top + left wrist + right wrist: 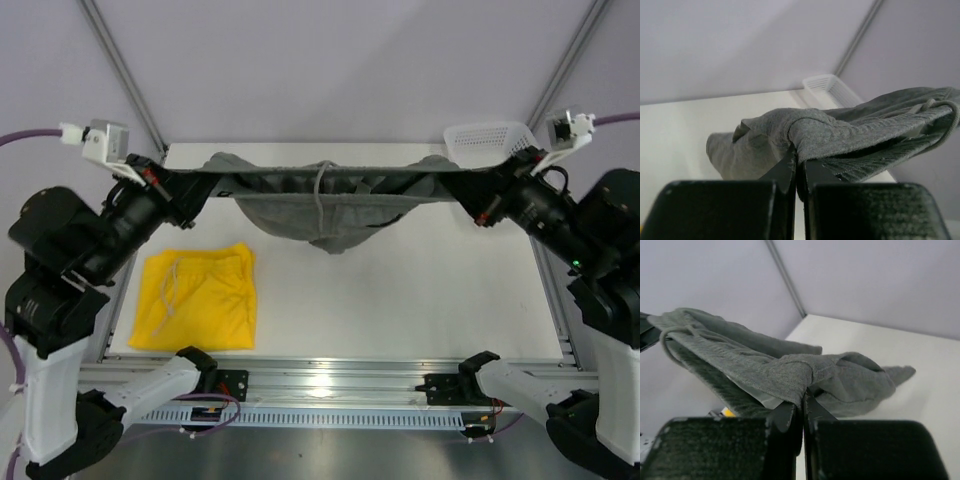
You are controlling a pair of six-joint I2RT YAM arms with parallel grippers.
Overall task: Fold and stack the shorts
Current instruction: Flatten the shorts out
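Room: we find open table [420, 300] at centre and right. Flat stock: yellow shorts [197, 298], front-left, near the table's left edge. Far-right corner: basket [487, 140]. Held stock: grey shorts [320, 205], stretched in the air above the far edge, middle sagging. Tools: left gripper [195, 195] and right gripper [462, 195], each pinched tight on one waistband end.

Two pairs of shorts in all: one grey-green pair [322, 212] and one yellow pair [197, 300], the latter at the near left corner of the table [420, 300]. One white mesh basket [487, 140] sits at the far right corner. Two grippers: one left gripper [197, 193], one right gripper [460, 195]
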